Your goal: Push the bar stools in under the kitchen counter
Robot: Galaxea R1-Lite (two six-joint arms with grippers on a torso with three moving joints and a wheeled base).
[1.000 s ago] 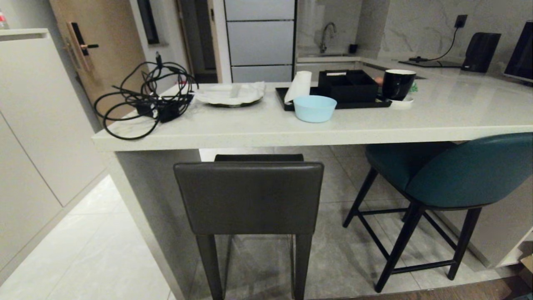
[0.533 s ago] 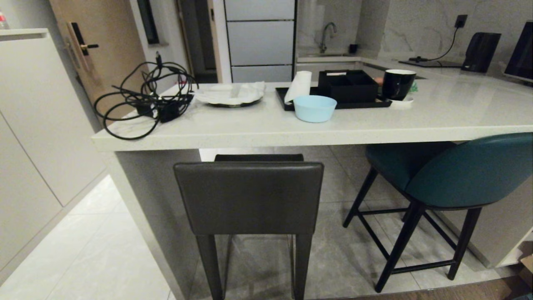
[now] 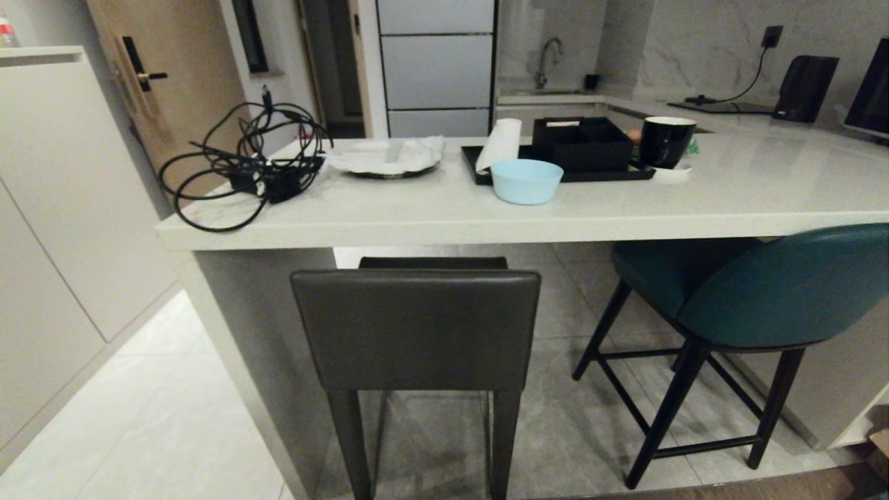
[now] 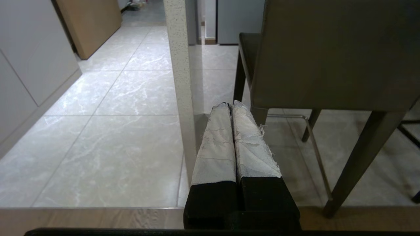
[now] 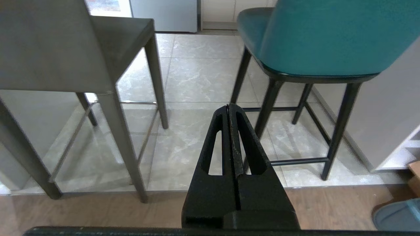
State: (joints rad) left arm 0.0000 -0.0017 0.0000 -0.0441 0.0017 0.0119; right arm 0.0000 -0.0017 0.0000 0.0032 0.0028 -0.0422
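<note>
Two bar stools stand before the kitchen counter [image 3: 486, 222]. The dark grey-brown square-backed stool [image 3: 415, 330] is straight ahead, its seat partly under the slab. To its right the teal stool [image 3: 778, 292] is turned at an angle, its seat partly under the counter and its curved back sticking out. Neither arm shows in the head view. Low and short of the stools, my left gripper [image 4: 229, 105] is shut and empty, near the grey stool [image 4: 328, 55] and the counter's side panel [image 4: 178, 65]. My right gripper [image 5: 228, 106] is shut and empty between the grey stool [image 5: 59, 46] and the teal stool [image 5: 321, 36].
On the counter lie a tangle of black cables [image 3: 246, 163], a plate with a cloth [image 3: 385, 156], a light blue bowl [image 3: 526, 180], a black tray with a box [image 3: 580, 146] and a black mug [image 3: 665, 141]. White cabinets [image 3: 62, 208] line the left. Grey floor tiles meet wood flooring nearby.
The whole head view has shifted very slightly, so the camera moved a little. The stools and both grippers have kept still.
</note>
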